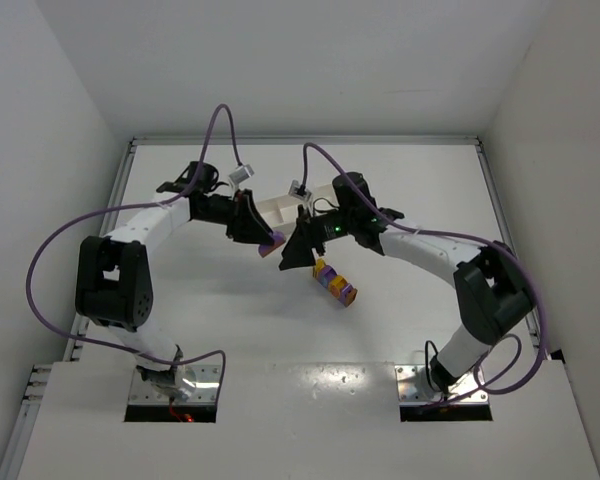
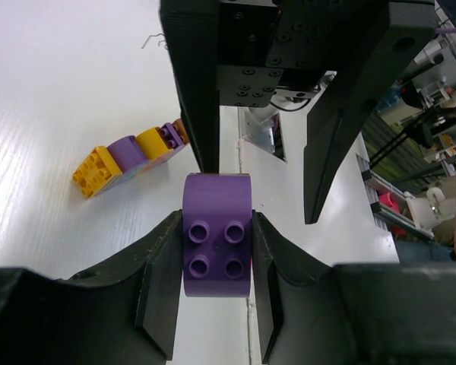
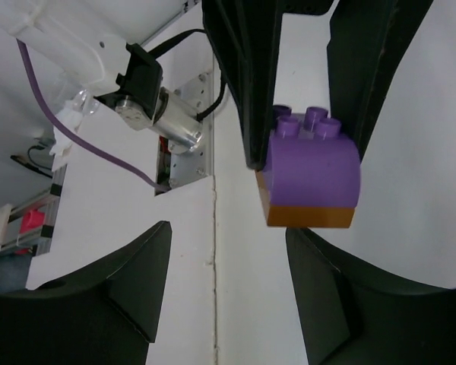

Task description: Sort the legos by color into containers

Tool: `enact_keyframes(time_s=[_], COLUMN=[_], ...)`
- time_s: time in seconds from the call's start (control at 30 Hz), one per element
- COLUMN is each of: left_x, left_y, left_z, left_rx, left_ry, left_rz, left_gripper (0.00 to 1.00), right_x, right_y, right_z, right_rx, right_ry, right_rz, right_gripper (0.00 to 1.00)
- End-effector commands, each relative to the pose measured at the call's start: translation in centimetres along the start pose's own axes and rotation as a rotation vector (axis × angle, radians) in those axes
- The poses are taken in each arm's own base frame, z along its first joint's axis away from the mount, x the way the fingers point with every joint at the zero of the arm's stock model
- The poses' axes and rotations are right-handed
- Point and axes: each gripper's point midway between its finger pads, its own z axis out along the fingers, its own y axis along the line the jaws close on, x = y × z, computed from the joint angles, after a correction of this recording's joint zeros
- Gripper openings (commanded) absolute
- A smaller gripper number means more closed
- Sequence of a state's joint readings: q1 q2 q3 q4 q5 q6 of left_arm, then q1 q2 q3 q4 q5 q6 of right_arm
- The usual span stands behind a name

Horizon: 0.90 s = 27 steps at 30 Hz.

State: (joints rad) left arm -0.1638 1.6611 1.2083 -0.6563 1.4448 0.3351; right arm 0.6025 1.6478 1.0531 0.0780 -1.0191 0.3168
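- Two grippers meet nose to nose over the middle of the table, just near of the white tray. The arms partly hide the tray from where I stand, so I cannot see what lies in its compartments.
- The left gripper is pressed together on a rounded purple brick. Its fingers clamp two opposite sides, and the studs point back toward its wrist.
- An orange piece is stuck to the brick's other end, the end facing the right arm.
- The right gripper is spread and holds nothing. Its tips are about level with the orange end, and the gap looks wide enough to take it. Whether one tip brushes the brick I cannot tell.
- The step in hand, as I read it, is pulling purple and orange apart so each can go to its own compartment.
- To do that well, the right gripper should come in square until its pads cover the orange piece alone, then close firmly before any pull. Catching the purple as well would gain nothing.
- A tilt or peel should part the two more easily than a straight tug. The left gripper needs to hold rigid, since a rounded brick could twist out.
- The other legos lie as a short stack of purple, orange and yellow on the table, just right and near of the grippers.
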Motion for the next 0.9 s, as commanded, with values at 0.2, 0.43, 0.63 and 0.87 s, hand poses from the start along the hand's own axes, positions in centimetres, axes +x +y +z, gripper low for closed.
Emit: enact_keyframes(time_s=[0.2,0.43,0.63,0.87], left_x=[-1.1,-0.8,-0.7,-0.7], left_y=[-3.7,-4.6,-4.8,-4.8], left_z=[0.5,0.7,0.7,0.7], left_rx=[0.11,0.126,0.126,0.126], left_ry=[-0.032,-0.031,-0.031,-0.031], left_rz=[0.096,0.103,0.103,0.103], left_gripper=[0.05,0.05,0.05,0.05], right_x=[-3.9,-3.8,-4.2,-3.9], right_y=[-0.8,-1.9,-1.9,-0.3], right_z=[0.5,0.7,0.8,0.9], right_rx=[0.015,0.05,0.049,-0.025], right_ry=[-0.07,-0.061,-0.072,-0.062], right_rz=[-0.093,-0.104,-0.122,-0.142], right_gripper=[0.65,0.65,0.59,0.22])
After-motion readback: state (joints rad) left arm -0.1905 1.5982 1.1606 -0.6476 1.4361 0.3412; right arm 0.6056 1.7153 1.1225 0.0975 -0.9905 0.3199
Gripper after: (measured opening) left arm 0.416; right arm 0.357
